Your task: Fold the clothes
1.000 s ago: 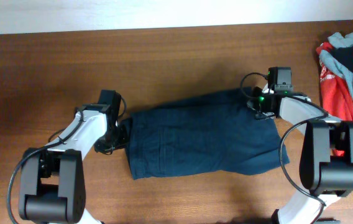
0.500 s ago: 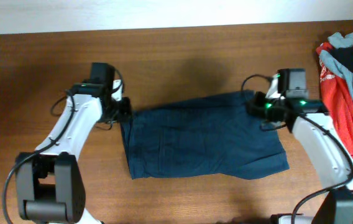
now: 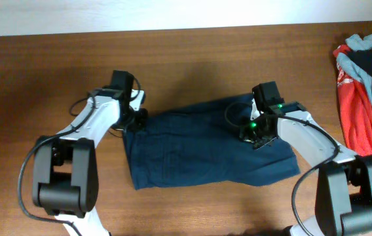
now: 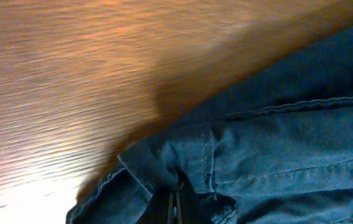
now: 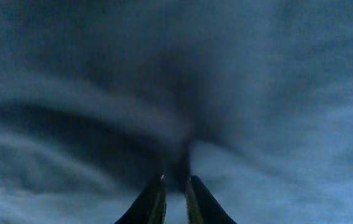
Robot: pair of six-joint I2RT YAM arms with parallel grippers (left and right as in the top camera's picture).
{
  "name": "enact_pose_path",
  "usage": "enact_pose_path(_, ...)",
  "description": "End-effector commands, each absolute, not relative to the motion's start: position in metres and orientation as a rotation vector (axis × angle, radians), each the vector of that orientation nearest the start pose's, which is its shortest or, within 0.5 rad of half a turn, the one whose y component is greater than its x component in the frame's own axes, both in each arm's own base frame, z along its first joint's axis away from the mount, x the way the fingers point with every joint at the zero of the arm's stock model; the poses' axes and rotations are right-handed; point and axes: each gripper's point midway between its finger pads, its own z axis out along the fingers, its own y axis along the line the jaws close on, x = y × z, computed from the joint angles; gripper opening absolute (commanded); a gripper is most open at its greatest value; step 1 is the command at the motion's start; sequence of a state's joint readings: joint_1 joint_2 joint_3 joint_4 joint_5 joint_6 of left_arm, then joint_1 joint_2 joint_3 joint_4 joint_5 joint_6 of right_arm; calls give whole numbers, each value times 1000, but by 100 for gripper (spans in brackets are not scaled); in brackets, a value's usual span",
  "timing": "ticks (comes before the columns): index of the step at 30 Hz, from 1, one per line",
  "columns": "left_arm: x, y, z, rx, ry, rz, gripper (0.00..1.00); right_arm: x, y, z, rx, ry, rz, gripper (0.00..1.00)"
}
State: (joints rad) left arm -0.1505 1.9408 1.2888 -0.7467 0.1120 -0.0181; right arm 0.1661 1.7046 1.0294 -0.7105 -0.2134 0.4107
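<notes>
Table (image 3: 186, 59): brown wood, fills the overhead view.

Shorts (image 3: 199, 154): plain dark navy, lying around mid-table and mostly flat. The long axis runs left to right across the table, with the right end tilted slightly toward the far edge. The upper corners at both ends are pulled up into folds, and the near edge lies smooth.

Heap at the right table edge: a red garment (image 3: 355, 111) with white print and a grey-blue garment (image 3: 363, 46), both apart from the shorts. Only the overhead view shows these, or the full outline of the shorts.

Left gripper (image 3: 135, 121): sits at the far-left corner of the shorts. The left wrist view gives detail the overhead lacks. The left gripper (image 4: 175, 205) has its jaws clenched, and a bunched corner of the shorts (image 4: 276, 155) is pinched between them. A stitched seam runs beside the pinch, and bare wood shows past the cloth edge.

Right gripper (image 3: 259, 134): sits over the upper right part of the shorts, in from the right edge. The right wrist view is blurred and filled with navy cloth (image 5: 257, 93). The right gripper (image 5: 175, 193) has its fingertips nearly together, with no fabric caught between them. Creases radiate from that point. No table is visible in this view.
</notes>
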Motion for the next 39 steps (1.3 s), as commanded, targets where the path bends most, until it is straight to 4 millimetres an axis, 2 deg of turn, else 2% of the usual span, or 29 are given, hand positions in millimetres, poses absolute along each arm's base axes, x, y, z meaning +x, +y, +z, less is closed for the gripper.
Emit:
enact_pose_path(1,408,-45,69,141,2819,-79,0,309,81,8,351,3050,287,17)
enact_pose_path(4,408,-25,89,81,2783,-38,1,302,78,-13,419,3111,248,14)
enact_pose_path(7,402,-12,96,41,2789,-15,2,298,77,-23,451,3143,235,11)
enact_pose_path(10,393,4,95,5,2824,66,9,298,77,-23,452,3142,235,10)
enact_pose_path(12,388,12,94,-31,2840,122,10,298,76,-23,459,3142,234,10)
enact_pose_path(16,375,45,95,-245,2849,336,11,297,73,-23,484,3144,249,11)
enact_pose_path(17,374,47,95,-288,2849,334,11,297,73,-23,484,3144,250,10)
enact_pose_path(20,378,29,92,-258,2860,174,11,297,73,-23,483,3144,251,10)
enact_pose_path(23,388,-11,94,-97,2843,-122,15,298,73,-23,482,3143,252,12)
enact_pose_path(27,390,-33,96,-46,2831,-240,17,307,81,-3,364,3091,332,13)
enact_pose_path(29,386,-51,95,60,2834,-283,17,324,103,35,125,2954,525,17)
enact_pose_path(31,381,-63,91,115,2847,-291,17,332,130,74,-137,2786,732,23)
enact_pose_path(32,378,-68,89,133,2854,-294,17,333,134,84,-183,2741,767,27)
enact_pose_path(34,369,-81,81,181,2877,-301,17,336,134,96,-197,2699,759,27)
enact_pose_path(36,352,-91,67,188,2929,-309,17,339,133,91,-190,2706,739,27)
enact_pose_path(38,333,-96,49,110,2992,-316,16,344,131,79,-164,2726,727,27)
enact_pose_path(39,319,-97,35,17,3041,-317,16,348,128,70,-105,2747,699,24)
